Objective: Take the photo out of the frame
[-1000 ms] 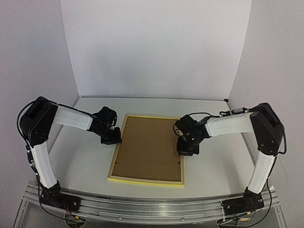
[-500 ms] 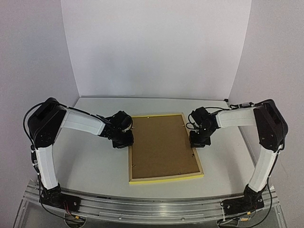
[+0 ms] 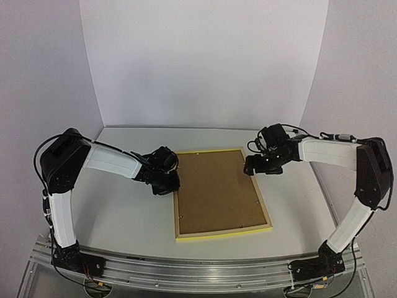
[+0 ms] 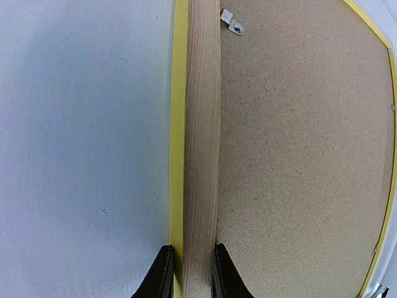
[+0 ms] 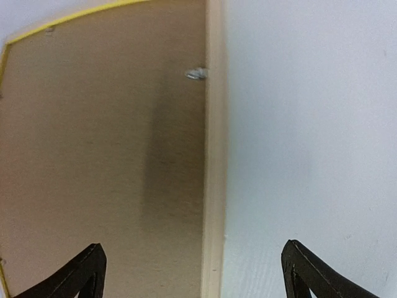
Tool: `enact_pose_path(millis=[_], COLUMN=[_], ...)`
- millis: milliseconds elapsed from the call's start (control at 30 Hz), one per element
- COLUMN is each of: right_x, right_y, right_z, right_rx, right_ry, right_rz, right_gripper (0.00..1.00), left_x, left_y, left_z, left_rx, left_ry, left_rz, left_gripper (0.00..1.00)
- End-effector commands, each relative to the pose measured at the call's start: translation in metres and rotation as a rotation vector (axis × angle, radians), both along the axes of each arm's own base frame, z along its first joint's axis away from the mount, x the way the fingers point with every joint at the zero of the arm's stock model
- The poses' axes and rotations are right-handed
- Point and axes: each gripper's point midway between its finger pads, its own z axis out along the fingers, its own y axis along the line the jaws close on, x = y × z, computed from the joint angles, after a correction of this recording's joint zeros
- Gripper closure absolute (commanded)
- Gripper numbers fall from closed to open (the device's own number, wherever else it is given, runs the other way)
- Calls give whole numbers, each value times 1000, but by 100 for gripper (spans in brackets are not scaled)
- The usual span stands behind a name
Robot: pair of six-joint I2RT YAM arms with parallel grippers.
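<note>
The yellow frame (image 3: 224, 233) lies face down on the table, its brown backing board (image 3: 217, 189) up. The photo is hidden under the board. My left gripper (image 3: 173, 184) is shut on the frame's left rail; in the left wrist view the fingers (image 4: 163, 275) pinch the wooden rail (image 4: 201, 155) from both sides. My right gripper (image 3: 250, 168) is open over the right rail near the far corner; in the right wrist view the rail (image 5: 215, 186) runs between the wide-apart fingertips (image 5: 92, 266) without touching them.
Small metal tabs (image 4: 232, 22) (image 5: 196, 73) hold the backing board (image 4: 298, 155) in the frame. White table (image 3: 118, 211) on both sides of the frame, white walls behind. A metal rail (image 3: 198, 270) runs along the near edge.
</note>
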Motion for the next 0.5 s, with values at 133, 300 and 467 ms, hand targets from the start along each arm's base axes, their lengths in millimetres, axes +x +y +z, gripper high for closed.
enact_pose_path(millis=[133,300,467], right_x=[-85,-122,-137], right_y=[182,230,249], right_z=[39,19,-13], right_rx=[285,353,280], right_ry=[-201,-168,-169], right_rz=[905,1110,1210], right_gripper=[8,18,22], left_x=[-50,-53,-57], left_y=[1,4,2], left_z=[-49,-53,-57], left_rx=[34,27,11], left_ry=[210,223,238], left_rz=[-56,-29,-33], left_gripper=[100,100,100])
